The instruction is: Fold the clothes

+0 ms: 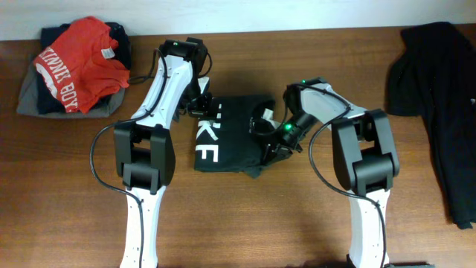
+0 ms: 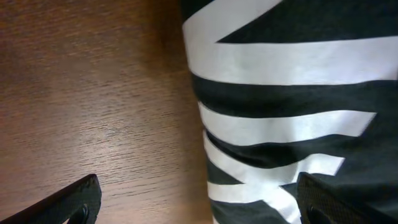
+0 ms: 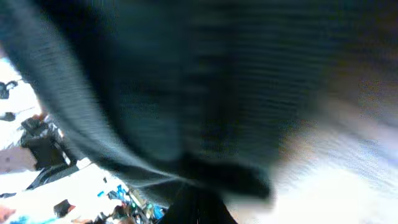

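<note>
Shirt: black cotton T-shirt with big white lettering folded, centre of brown wooden table | left gripper spread wide over its left edge, empty | right gripper clenched on right-edge fabric

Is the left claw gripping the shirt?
No, the left claw is wide open, one finger over the table, the other over the shirt.

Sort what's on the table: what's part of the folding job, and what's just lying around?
In the job:
- black NIKE T-shirt, centre
- left claw, open at its left edge
- right claw, shut on its right side

Lying about:
- red tee, top left, on a clothes pile
- dark garment, far right
</note>
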### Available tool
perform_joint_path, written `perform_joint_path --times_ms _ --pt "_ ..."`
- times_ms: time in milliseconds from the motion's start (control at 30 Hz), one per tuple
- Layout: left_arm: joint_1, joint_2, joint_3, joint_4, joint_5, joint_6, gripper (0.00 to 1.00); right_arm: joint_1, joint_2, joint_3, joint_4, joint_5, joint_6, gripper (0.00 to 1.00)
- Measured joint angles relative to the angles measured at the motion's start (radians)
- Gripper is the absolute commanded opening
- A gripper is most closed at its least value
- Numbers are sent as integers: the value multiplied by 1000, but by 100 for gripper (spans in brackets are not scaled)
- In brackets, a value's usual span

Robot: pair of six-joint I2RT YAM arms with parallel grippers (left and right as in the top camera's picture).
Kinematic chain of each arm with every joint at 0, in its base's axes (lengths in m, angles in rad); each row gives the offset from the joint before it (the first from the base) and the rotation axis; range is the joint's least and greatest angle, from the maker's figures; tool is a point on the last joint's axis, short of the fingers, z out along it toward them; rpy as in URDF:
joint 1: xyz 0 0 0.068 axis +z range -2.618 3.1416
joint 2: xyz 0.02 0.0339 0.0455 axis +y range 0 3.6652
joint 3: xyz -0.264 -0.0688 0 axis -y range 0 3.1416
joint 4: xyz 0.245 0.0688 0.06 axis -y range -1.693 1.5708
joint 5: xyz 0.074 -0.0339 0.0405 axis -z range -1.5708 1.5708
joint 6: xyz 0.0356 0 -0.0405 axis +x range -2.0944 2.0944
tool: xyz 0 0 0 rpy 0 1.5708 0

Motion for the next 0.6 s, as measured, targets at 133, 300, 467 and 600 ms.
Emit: perform_joint_path --times_ms 133,300,467,600 --pt "8 0 0 -19 -35 0 99 -49 0 -5 56 38 41 4" --pt "34 0 0 -40 -71 0 99 -123 0 -5 105 102 123 4" --pt "63 0 11 -57 -82 0 99 -157 0 35 43 116 154 4" --pt "62 -3 49 -56 -82 0 99 -155 0 144 31 78 162 4"
